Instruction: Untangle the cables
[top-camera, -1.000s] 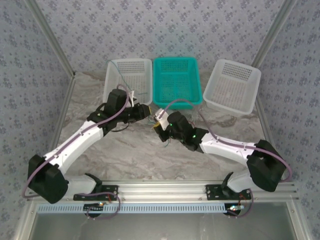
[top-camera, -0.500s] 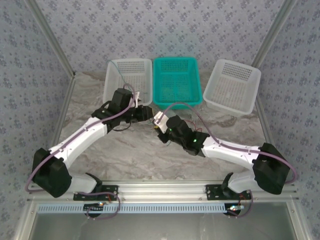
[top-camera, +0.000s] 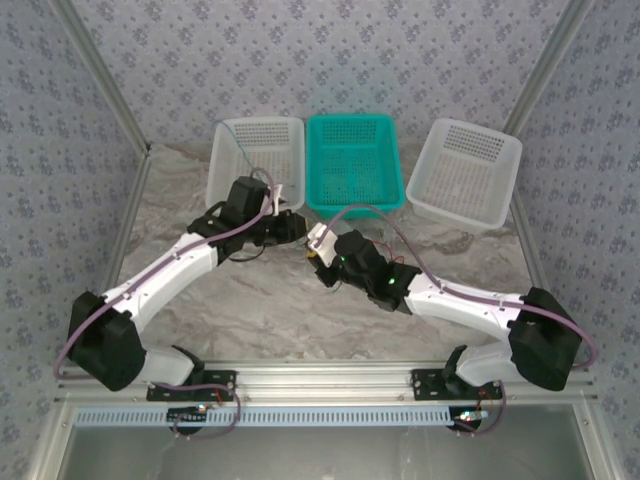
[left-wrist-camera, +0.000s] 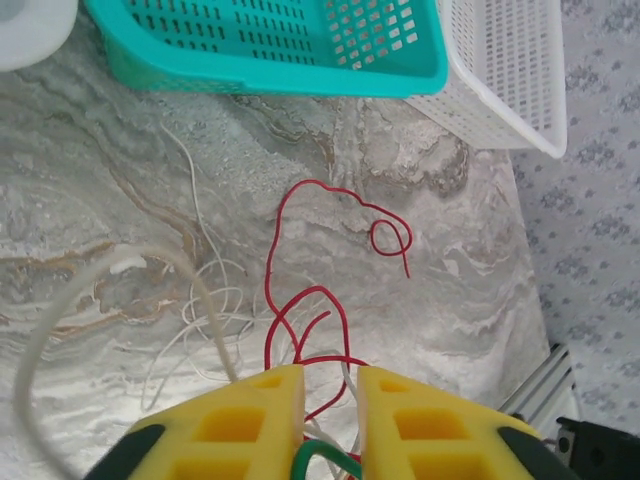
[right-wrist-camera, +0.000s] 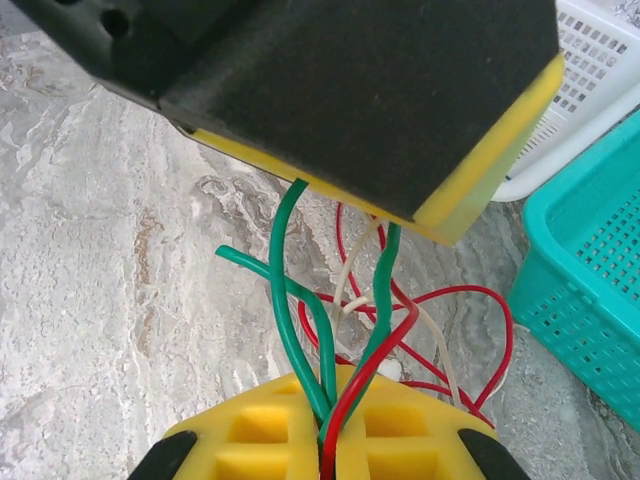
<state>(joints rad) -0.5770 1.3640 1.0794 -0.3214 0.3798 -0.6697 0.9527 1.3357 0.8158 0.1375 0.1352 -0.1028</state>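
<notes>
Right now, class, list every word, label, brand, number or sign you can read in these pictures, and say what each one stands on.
There is no text to read.
The teal basket, the white baskets and the yellow fingers carry no lettering.
The wall bears only a repeating floral pattern.

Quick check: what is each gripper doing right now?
Left gripper: shut on the cables, red and green between its fingers.
Right gripper: shut on the cables, green and red.

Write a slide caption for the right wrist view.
Right end effector pinching green wire and red wire above the marble table.
</notes>
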